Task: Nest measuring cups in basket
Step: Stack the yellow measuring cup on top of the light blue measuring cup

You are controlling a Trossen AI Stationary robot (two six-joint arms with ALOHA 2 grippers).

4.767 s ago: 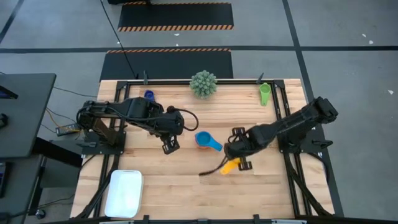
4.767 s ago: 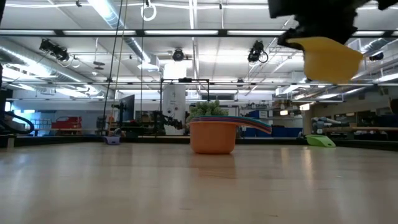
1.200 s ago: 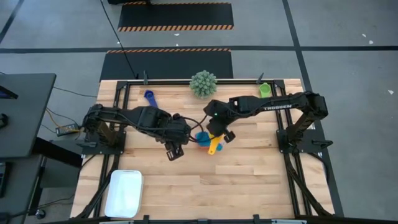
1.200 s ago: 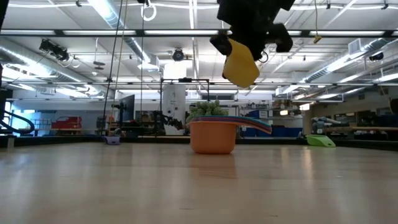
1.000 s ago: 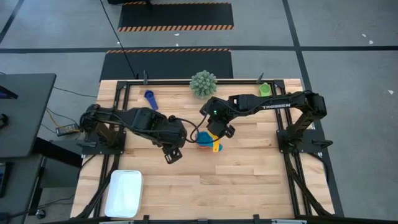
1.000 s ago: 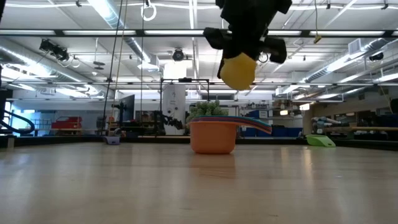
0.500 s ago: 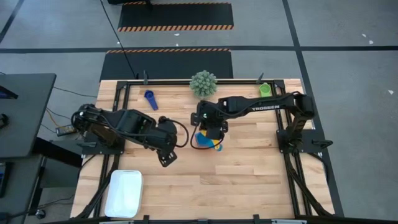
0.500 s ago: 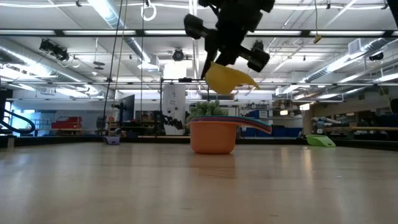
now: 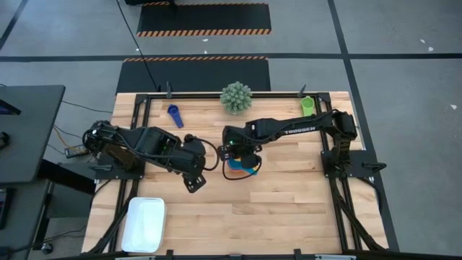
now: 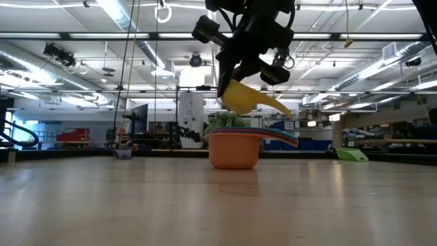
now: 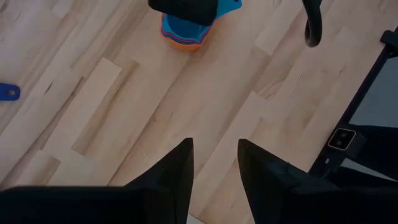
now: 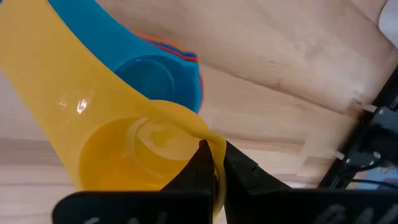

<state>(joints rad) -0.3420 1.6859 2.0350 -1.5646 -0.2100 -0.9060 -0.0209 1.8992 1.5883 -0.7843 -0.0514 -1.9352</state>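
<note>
— How many cups do you count?
— Four spots: one yellow cup (image 10: pixel 240 98) in the air at centre, one nested stack (image 9: pixel 237 167) under it showing light blue over orange, one dark blue cup (image 9: pixel 174 113) upper left, one green cup (image 9: pixel 308 105) upper right.
— Baskets?
— One white basket (image 9: pixel 144 224), lower left.
— Anything else?
— One spiky green plant (image 9: pixel 236 97) at top centre, two arms.
</note>
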